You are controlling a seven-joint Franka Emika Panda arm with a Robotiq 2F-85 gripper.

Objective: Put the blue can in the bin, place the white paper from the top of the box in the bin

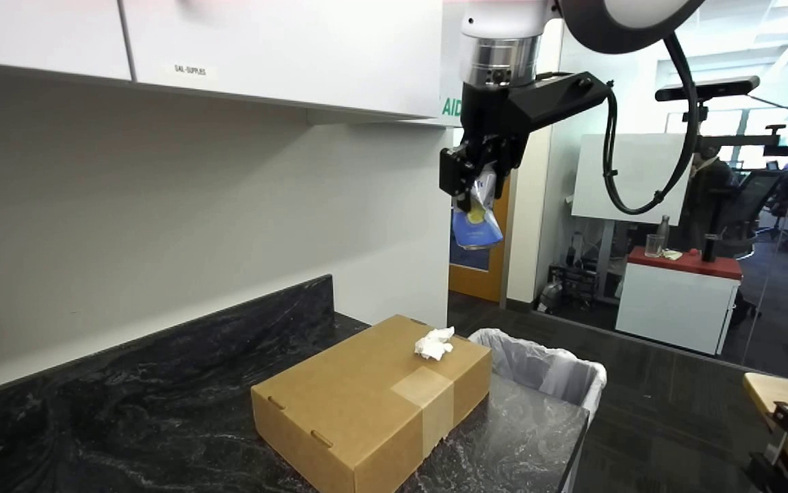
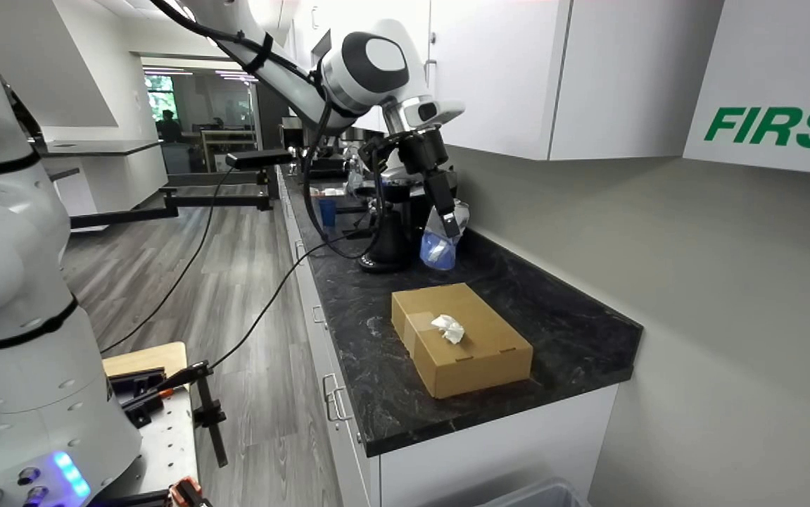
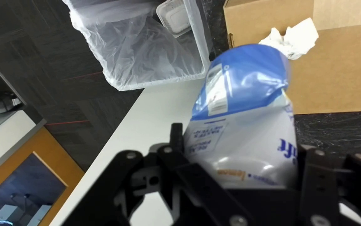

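Gripper (image 3: pixel 240 142) is grasping the creased blue can (image 3: pixel 243 108) right of centre in the wrist view, presumably light, slippery, easily crushed, and best held mid-body.

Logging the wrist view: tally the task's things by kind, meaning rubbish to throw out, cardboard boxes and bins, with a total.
Rubbish (blue can, white paper): 2
Cardboard box: 1
Bin: 1
Total: 4

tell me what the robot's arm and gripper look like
The arm is white, with rounded segments, black straps and a blue light strip glowing low on it. A silver collar joins it to the gripper, black and angular with silvery screws. A black cable loops alongside.
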